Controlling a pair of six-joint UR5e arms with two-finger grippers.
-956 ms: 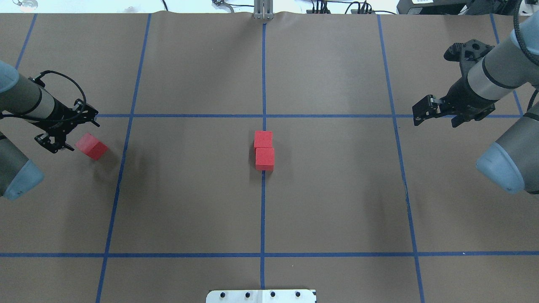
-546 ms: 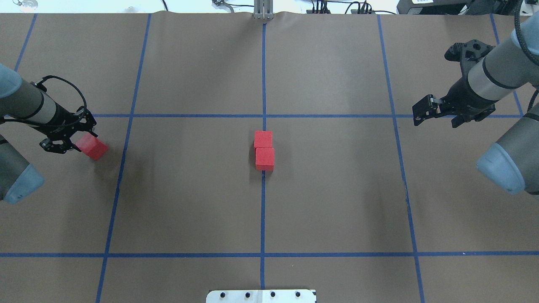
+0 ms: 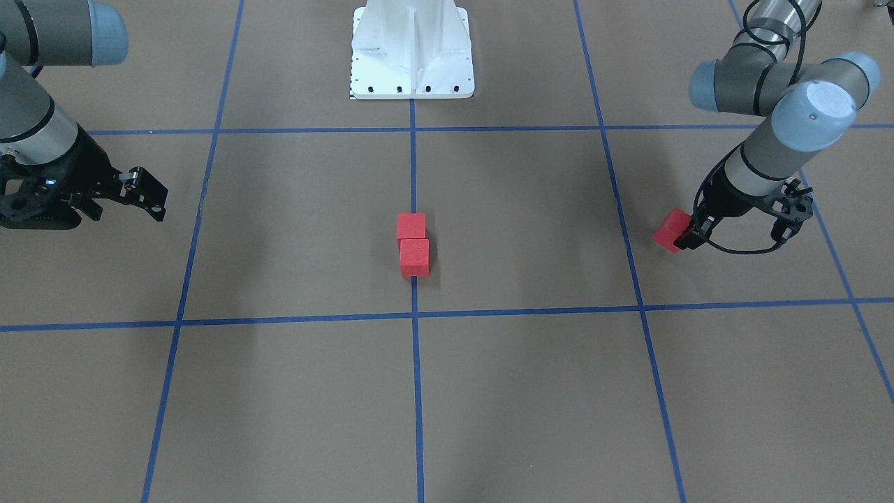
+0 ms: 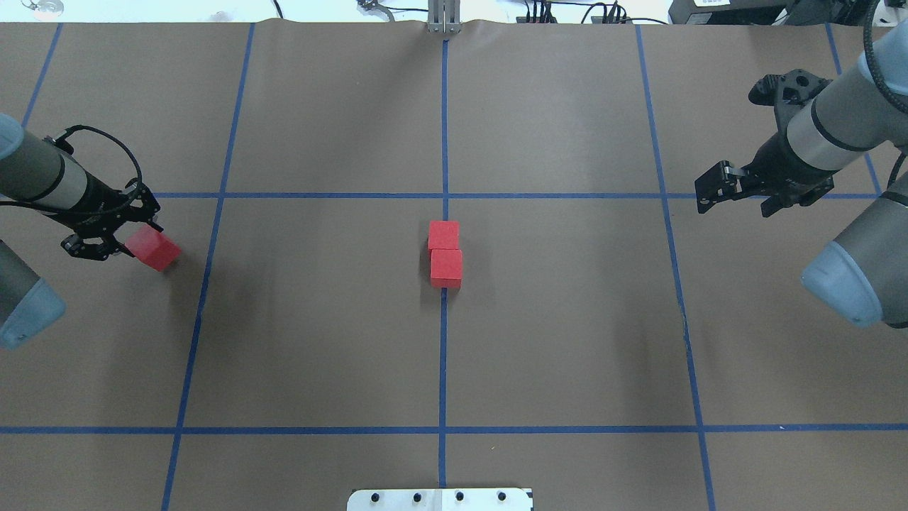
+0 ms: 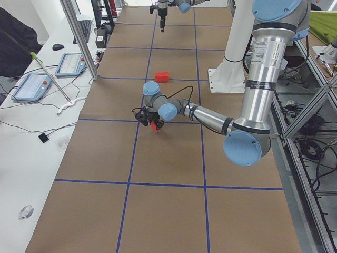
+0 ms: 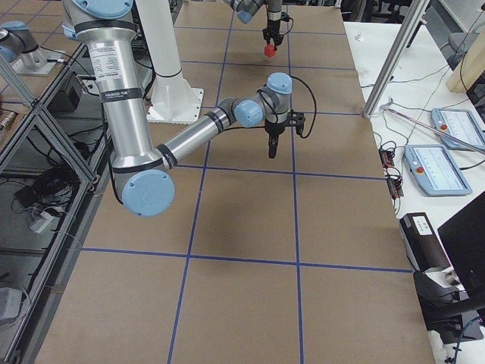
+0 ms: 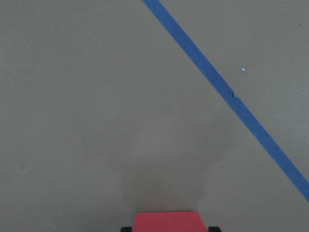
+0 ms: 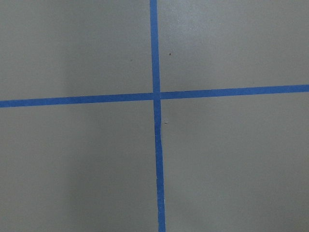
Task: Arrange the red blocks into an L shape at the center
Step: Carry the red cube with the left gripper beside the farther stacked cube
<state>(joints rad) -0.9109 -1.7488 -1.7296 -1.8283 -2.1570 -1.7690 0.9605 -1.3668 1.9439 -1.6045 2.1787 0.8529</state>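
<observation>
Two red blocks (image 4: 444, 234) (image 4: 446, 267) lie touching in a short row on the blue centre line at the centre of the brown surface; they also show in the front view (image 3: 411, 226) (image 3: 414, 256). The third red block (image 4: 152, 248) is far out on the robot's left, tilted, between the fingertips of my left gripper (image 4: 137, 243). The left wrist view shows its top (image 7: 166, 221) held between the two pads. It seems to hang just above the surface (image 6: 269, 50). My right gripper (image 4: 741, 197) is open and empty, far out on the right over a tape crossing (image 8: 155, 95).
The white metal base (image 4: 440, 499) stands at the near table edge, behind the centre blocks in the front view (image 3: 412, 49). A metal post (image 4: 444, 18) stands at the far edge. Tablets (image 5: 34, 87) and cables lie on the side desk beyond it.
The left arm has shifted and its wrist has drawn in over the red block, which stays almost where it was. The right arm and the two centre blocks have not moved.
</observation>
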